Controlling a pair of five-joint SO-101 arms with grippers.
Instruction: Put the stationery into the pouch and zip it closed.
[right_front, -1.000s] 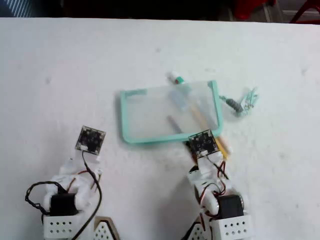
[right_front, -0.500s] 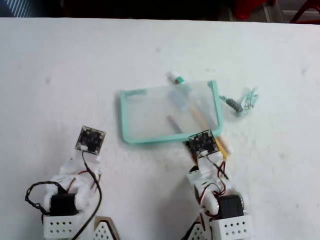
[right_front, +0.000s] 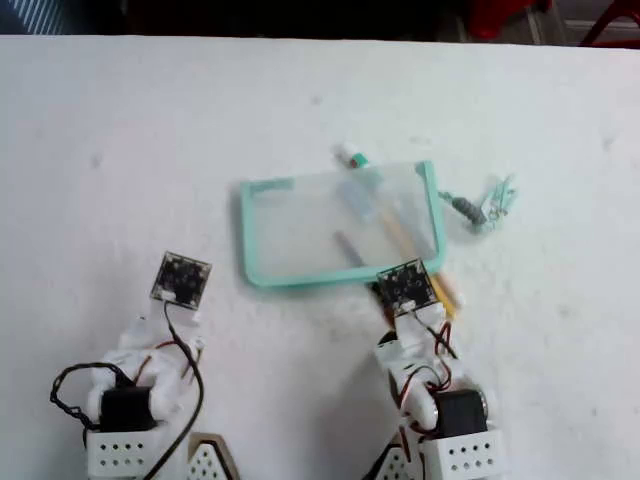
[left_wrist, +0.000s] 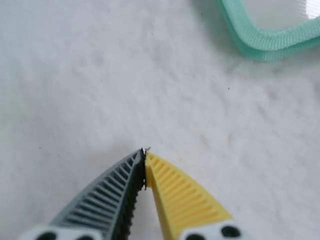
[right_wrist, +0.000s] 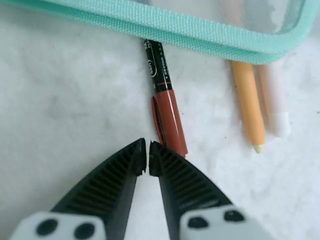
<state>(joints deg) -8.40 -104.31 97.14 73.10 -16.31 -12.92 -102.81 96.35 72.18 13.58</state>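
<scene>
Pouch (right_front: 300, 281) lying flat at the middle of the white table (right_front: 150, 120). It is judged limp and light, and likely to slide when pushed. The bound rim looks like the firmest place to take hold. In form it is a rectangle of clear film edged all round in woven teal tape.

A brown-capped pen (right_wrist: 167, 117), an orange pencil (right_wrist: 247, 102) and a pale pink pen (right_wrist: 272, 102) lie side by side, their near ends projecting from beneath the pouch's near rim. Whether their far ends lie inside the pouch or under it cannot be told. All three are judged light, stiff and smooth-barrelled. They would be apt to roll, or to slip from a pinch taken near a tip. The better hold is across the barrel, on the exposed length just clear of the rim.

A teal-capped item (right_front: 352, 157) pokes out at the pouch's far edge. A small cluster of metal-and-teal pieces (right_front: 485, 205), too small to identify, lies just beside its right end.

The right gripper (right_wrist: 146, 156) has its black fingers pressed together and holds nothing. Its tips sit just beside the cap end of the brown-capped pen. The left gripper (left_wrist: 145, 159), one grey finger and one yellow, is likewise pressed together and empty. It is over bare table near the pouch's near-left corner, apart from it.

With these ends projecting, packing is judged unfinished.
</scene>
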